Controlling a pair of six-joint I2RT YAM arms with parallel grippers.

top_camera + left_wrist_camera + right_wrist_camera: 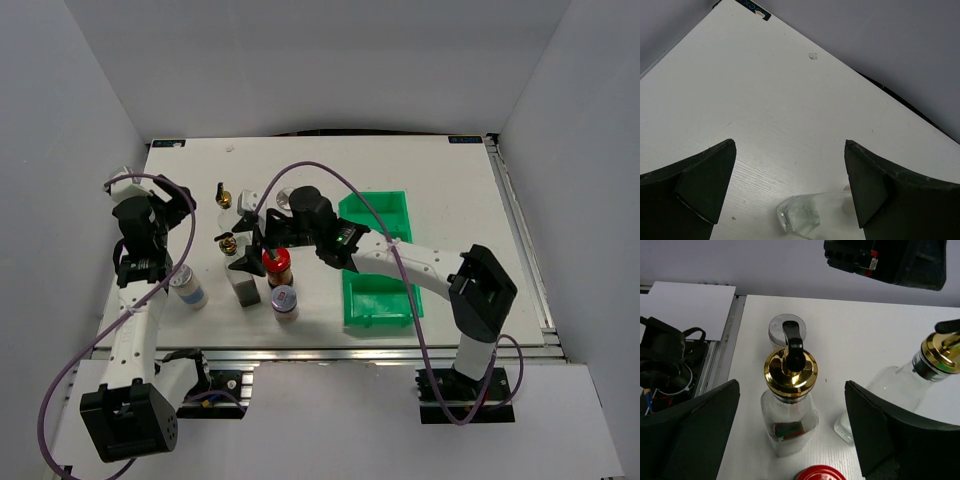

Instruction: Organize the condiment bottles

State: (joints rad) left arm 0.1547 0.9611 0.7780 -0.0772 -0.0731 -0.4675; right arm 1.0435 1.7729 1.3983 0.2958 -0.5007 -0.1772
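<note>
White surface (440, 180), grey walls on three sides; far half open. Condiment bottles (277, 266) cluster left of centre, beside green bin (378, 312). Right claw (252, 248) spread wide, straddling gold-spouted bottle (790, 372), pads apart from the glass. Left claw (790, 150) released over far-left corner; clear glass (799, 220) beneath, cut off by frame. Corner sticker (752, 8) unreadable.
</note>
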